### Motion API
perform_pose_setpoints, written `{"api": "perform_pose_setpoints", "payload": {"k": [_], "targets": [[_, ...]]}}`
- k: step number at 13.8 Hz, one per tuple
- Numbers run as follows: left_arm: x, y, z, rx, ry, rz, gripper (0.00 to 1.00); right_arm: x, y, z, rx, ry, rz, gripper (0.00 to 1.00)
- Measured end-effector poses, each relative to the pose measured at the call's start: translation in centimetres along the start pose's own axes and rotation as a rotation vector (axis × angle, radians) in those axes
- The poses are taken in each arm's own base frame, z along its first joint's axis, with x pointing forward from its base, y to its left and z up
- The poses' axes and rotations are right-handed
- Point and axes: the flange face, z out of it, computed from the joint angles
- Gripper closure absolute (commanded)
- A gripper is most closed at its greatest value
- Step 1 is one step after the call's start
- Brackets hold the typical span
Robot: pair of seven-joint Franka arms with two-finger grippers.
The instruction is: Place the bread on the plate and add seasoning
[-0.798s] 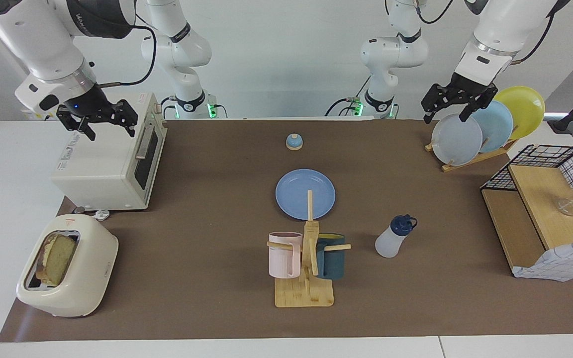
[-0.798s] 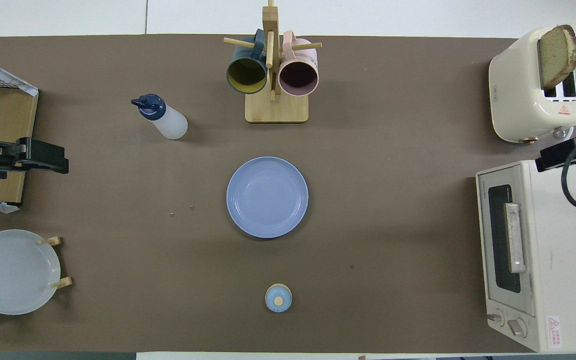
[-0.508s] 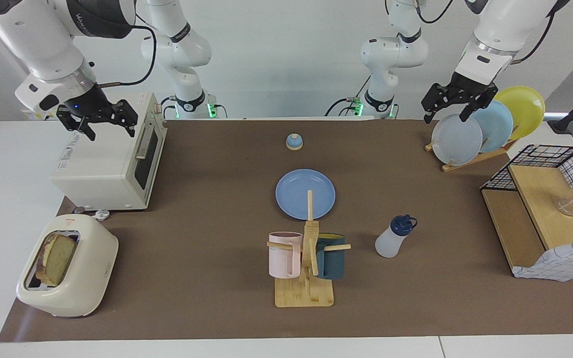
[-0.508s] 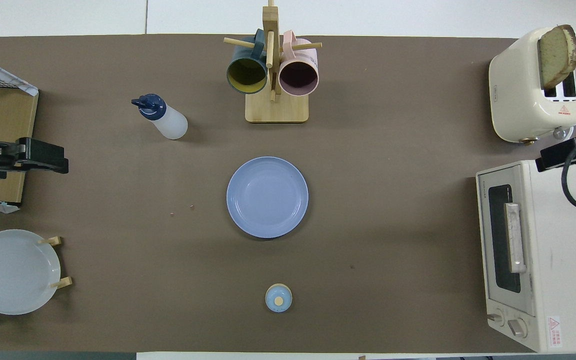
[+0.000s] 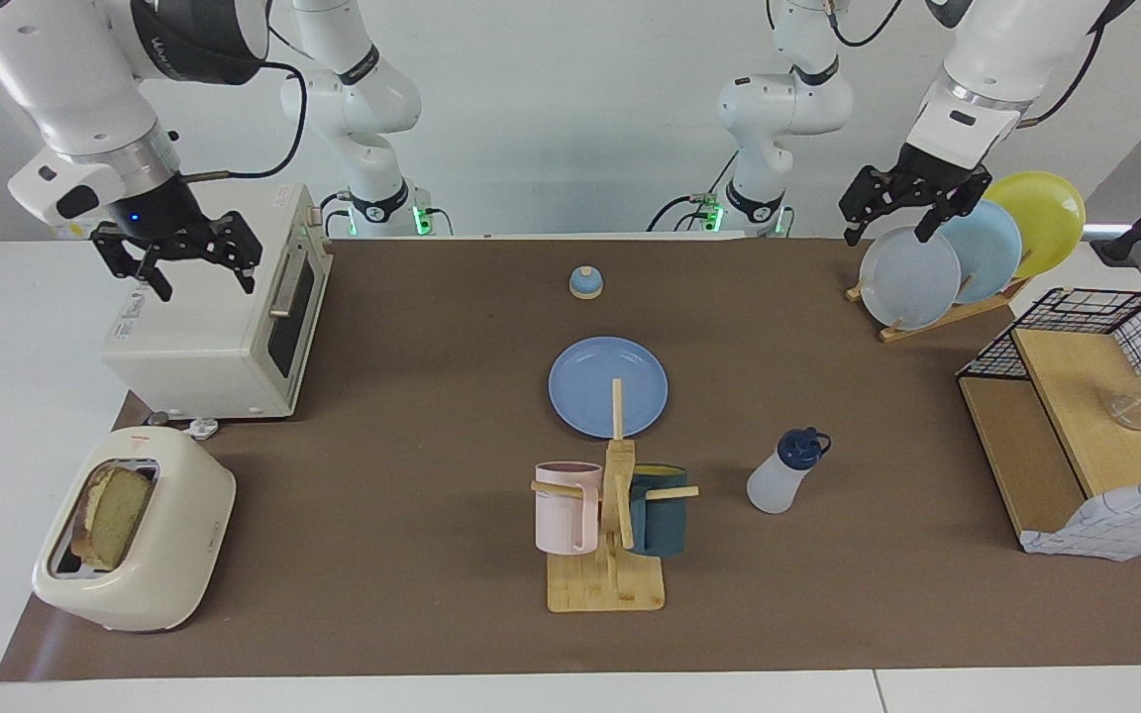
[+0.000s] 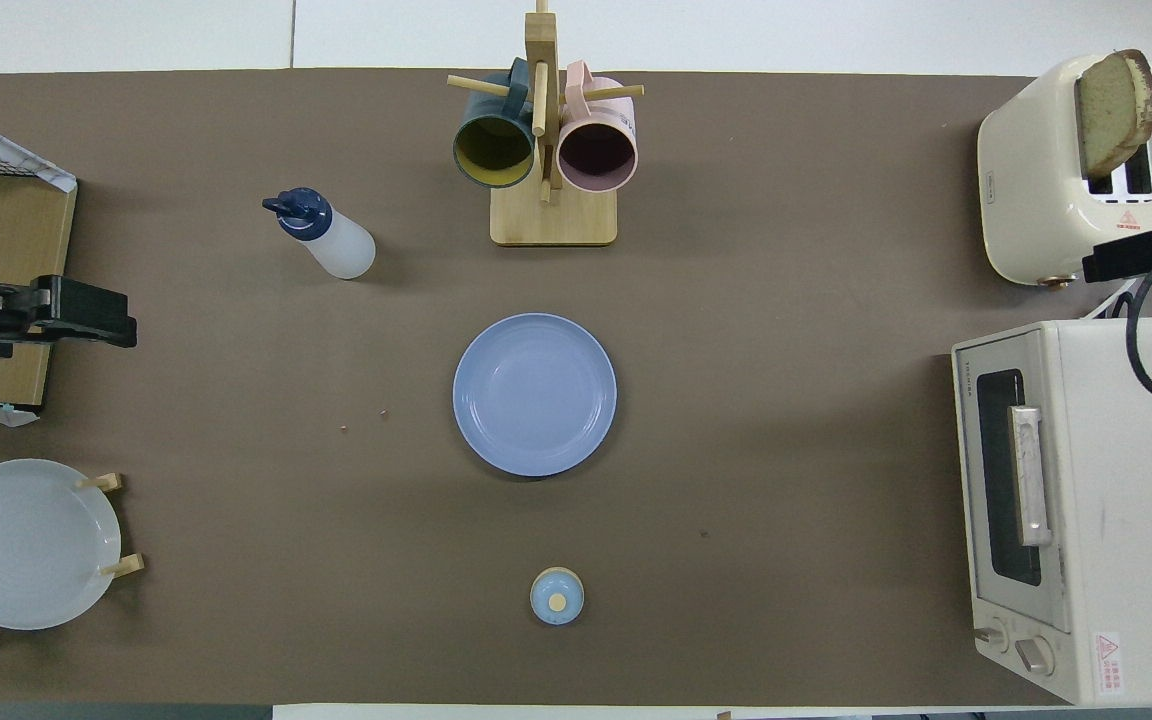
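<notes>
The bread (image 5: 115, 513) (image 6: 1114, 108) stands upright in a slot of the cream toaster (image 5: 169, 555) at the right arm's end of the table. Mid-table lies the medium-blue plate (image 5: 608, 381) (image 6: 534, 394) with nothing on it. The seasoning (image 5: 784, 472) (image 6: 326, 233), a white bottle with a dark blue cap, stands on the mat toward the left arm's end, farther from the robots than the plate. My right gripper (image 5: 202, 280) (image 6: 1128, 258) hangs open and holds nothing over the toaster oven (image 5: 219, 327). At the left arm's end of the table, my left gripper (image 5: 885, 230) (image 6: 86, 314) is open too and holds nothing.
A wooden mug rack (image 5: 608, 579) with a pink and a dark mug stands beside the seasoning, farther from the robots than the plate. A small blue bell (image 5: 585, 282) sits nearer to the robots. A wire basket with a wooden shelf (image 5: 1086, 426) stands at the left arm's end.
My right gripper has moved over the toaster oven toward the toaster. The left arm has not moved. Bread, plate and seasoning are where they were.
</notes>
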Motion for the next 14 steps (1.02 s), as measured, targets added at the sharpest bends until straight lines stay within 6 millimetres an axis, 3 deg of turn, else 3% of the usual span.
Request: {"api": "perform_pose_setpoints", "payload": {"k": [4,9,11,14], "targets": [[-0.1,0.3,0.4,0.002,-0.009,0.007,0.00,1.8,2.4,1.9,-0.073,0.185,0.006,0.07],[-1.4,0.3,2.4,0.008,-0.015,0.008,0.00,5.2,6.4,8.7,-0.172,0.288,0.004,0.07],[-1.6,0.3,4.2,-0.001,0.065,0.007,0.00,6.1,7.8,10.9,-0.182,0.315,0.015,0.09],[-3.4,0.2,8.9,-0.009,0.176,0.007,0.00,6.9,8.3,12.9,-0.185,0.332,0.016,0.16]]}}
